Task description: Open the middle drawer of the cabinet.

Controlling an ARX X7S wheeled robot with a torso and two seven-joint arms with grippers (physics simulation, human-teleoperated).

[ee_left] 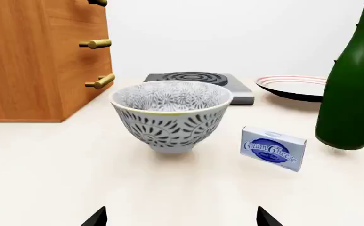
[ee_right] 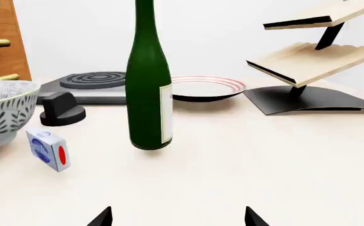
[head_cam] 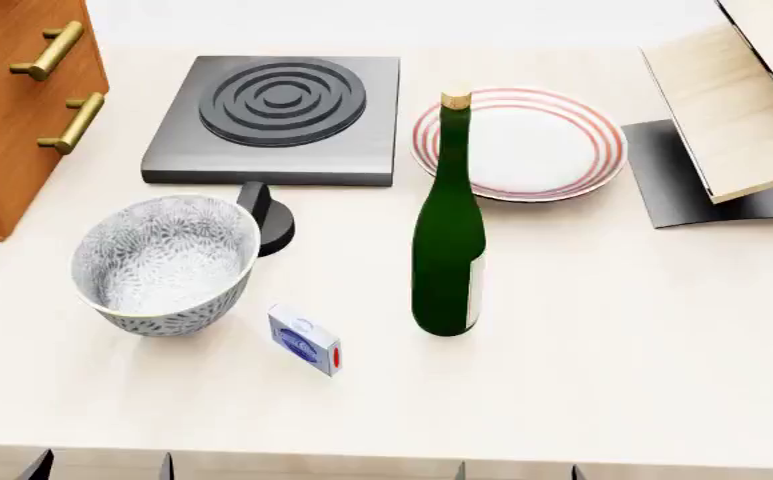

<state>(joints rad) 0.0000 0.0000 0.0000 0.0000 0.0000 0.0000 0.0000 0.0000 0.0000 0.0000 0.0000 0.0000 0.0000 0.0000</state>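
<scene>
The cabinet (head_cam: pixel 13 110) is cut off at the far left edge of the head view, so that only part of its front and two brass handles are shown there. In the left wrist view three handles are seen, the top one cropped by the frame; the middle drawer (ee_left: pixel 75 44) is marked by the second handle and appears shut, flush with the drawers above and below.

Only the dark fingertips of the left gripper (ee_left: pixel 182 219) and of the right gripper (ee_right: pixel 177 219) are visible, set wide apart with nothing between them; the arms themselves are out of view.

On the table (head_cam: pixel 600 350) a patterned bowl (head_cam: pixel 163 262) stands near the cabinet, with a small cream cheese box (head_cam: pixel 305 340) just beside it. A green bottle (head_cam: pixel 449 240) stands upright further right. Behind are a grey hotplate (head_cam: pixel 277 120), whose black knob (head_cam: pixel 269 218) is partly hidden by the bowl, a red-rimmed plate (head_cam: pixel 533 140) and a wooden rack (head_cam: pixel 733 110), cropped at the right edge.
</scene>
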